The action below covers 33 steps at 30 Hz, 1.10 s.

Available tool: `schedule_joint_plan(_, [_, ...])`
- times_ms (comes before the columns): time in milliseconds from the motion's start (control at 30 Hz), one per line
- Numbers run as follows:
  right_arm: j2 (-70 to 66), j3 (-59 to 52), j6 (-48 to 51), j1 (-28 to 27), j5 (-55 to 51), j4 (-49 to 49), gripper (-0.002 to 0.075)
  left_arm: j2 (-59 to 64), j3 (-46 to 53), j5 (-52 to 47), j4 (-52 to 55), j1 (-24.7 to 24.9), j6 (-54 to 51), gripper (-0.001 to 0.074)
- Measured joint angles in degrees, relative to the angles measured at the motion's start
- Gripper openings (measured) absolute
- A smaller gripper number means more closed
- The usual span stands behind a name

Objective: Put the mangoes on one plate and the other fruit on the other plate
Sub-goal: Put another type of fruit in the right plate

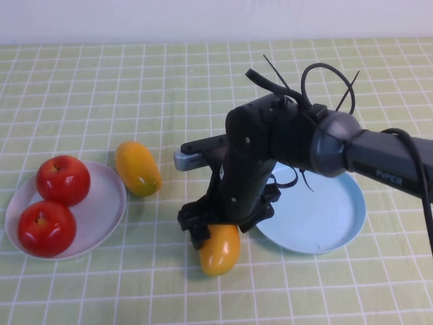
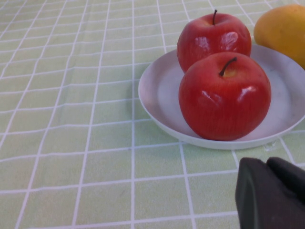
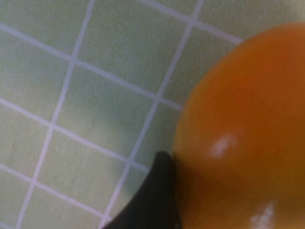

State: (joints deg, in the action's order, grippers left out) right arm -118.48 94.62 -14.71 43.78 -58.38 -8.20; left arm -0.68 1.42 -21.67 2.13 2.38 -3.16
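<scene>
Right gripper (image 1: 215, 233) is positioned low over the near mango (image 1: 219, 251), which lies on the checked tablecloth (image 1: 135, 81) just beside the light blue plate (image 1: 331, 223). One dark finger (image 3: 152, 200) is seen pressed against the mango's skin in the right wrist view; the opposite finger is hidden, so a closed hold cannot be confirmed. The mango is judged firm, smooth and glossy, hence slippery; being oblong, it is best taken across its narrow middle, where a roll out of the grasp is least likely.

The second mango (image 1: 137, 168) is noted on the cloth, just beside the white plate (image 1: 108, 210). Both red apples (image 1: 63, 180) (image 1: 46, 228) are held in the white plate, close together. Nothing is seen in the blue plate.

Left gripper (image 2: 271, 195) is seen only as a dark edge near the white plate; its fingers are shut on nothing.
</scene>
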Motion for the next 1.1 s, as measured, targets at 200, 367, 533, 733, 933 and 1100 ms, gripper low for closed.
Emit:
schedule_joint_plan(200, [-0.72,0.05,1.08,0.00,0.49,-0.11,0.0575,0.00,0.00,0.00,0.00,0.00,0.00,0.0001])
schedule_joint_plan(367, [-0.72,0.05,1.31,0.08,0.58,-0.11,0.0575,0.00,0.00,0.00,0.00,0.00,-0.10,0.0001])
schedule_joint_plan(533, [2.28,0.05,1.31,0.08,0.20,0.50,0.0575,0.00,0.00,0.00,0.00,0.00,-0.10,0.0001])
schedule_joint_plan(733, [9.38,0.28,1.31,-5.40,-2.71,5.28,0.0575,0.00,0.00,0.00,0.00,0.00,-0.10,0.0001])
schedule_joint_plan(933, [7.71,-0.66,1.31,-11.37,-4.55,8.55,0.0575,0.00,0.00,0.00,0.00,0.00,-0.20,0.0001])
schedule_joint_plan(1100, [5.61,-1.40,1.31,-12.10,-4.55,8.69,0.0575,0.00,0.00,0.00,0.00,0.00,-0.20,0.0001])
